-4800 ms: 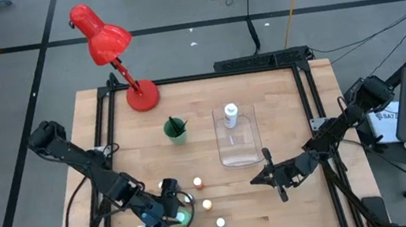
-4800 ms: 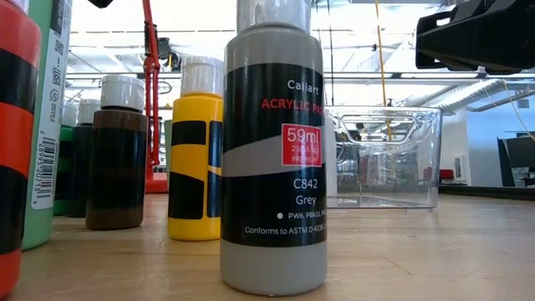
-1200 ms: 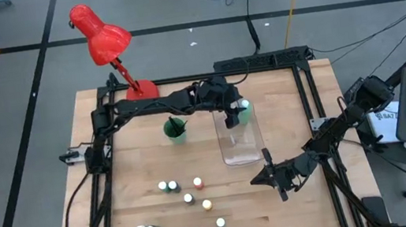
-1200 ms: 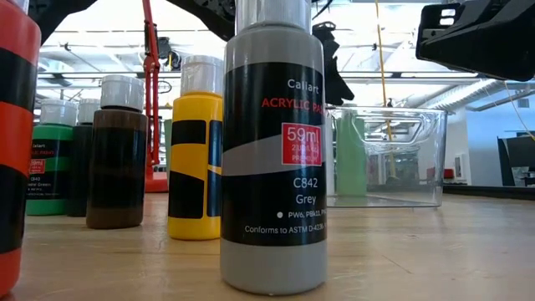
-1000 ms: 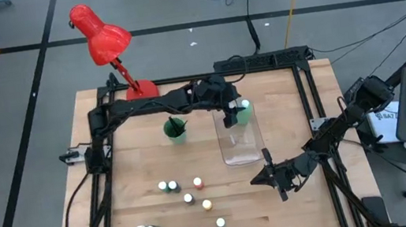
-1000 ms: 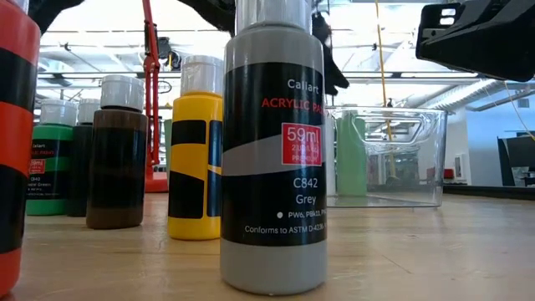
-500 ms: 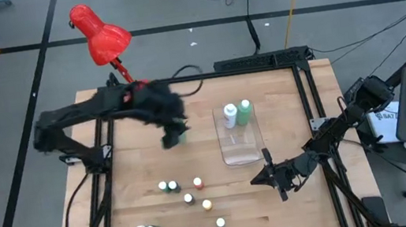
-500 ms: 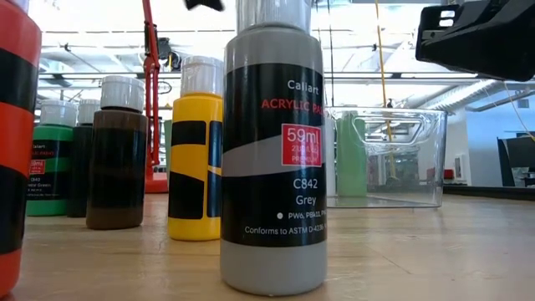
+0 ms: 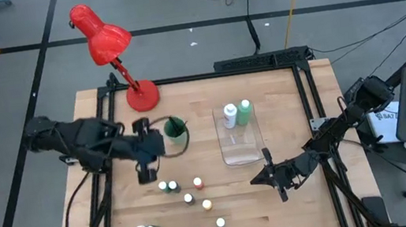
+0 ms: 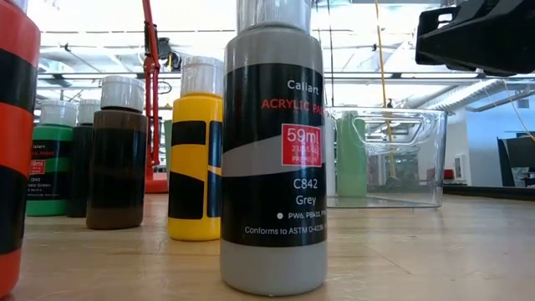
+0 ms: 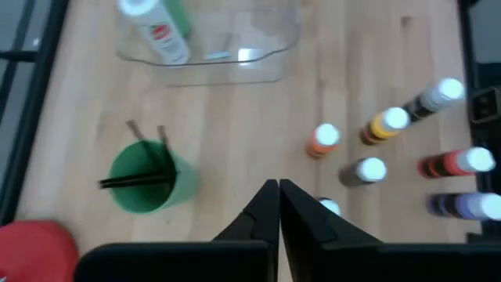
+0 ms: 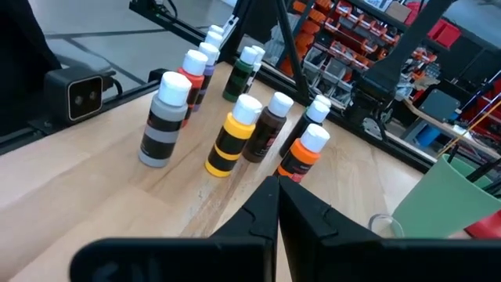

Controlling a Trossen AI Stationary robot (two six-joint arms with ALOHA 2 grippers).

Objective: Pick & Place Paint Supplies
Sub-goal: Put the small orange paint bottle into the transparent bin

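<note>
A: What do the containers hold?

B: The clear bin (image 9: 239, 142) holds two bottles standing side by side at its end toward the lamp (image 9: 107, 46): a white bottle (image 9: 230, 114) and a green bottle (image 9: 245, 110). The green cup (image 9: 176, 129), just beside the bin, holds thin dark brushes (image 11: 143, 168); I make out two or three, no surer than that.

A: And loose on the desk (image 9: 282, 110)?

B: From above I count about twelve white-capped bottles (image 9: 189, 198), clustered on the far side of the cup from the lamp.

A: The end effectors?

B: The left end effector (image 9: 146, 172) hangs beside the cup, between it and the cluster, fingers pressed together on nothing. The right end effector (image 9: 274, 177) hovers near the bin's end away from the lamp, likewise closed and empty.

A: Does one view give what another doesn't?

B: The low view reads the grey bottle (image 10: 273, 150)'s label, with yellow, brown and green ones behind it. The right wrist view shows body colours, such as an orange bottle (image 12: 304, 154). From overhead you get mostly caps.
</note>
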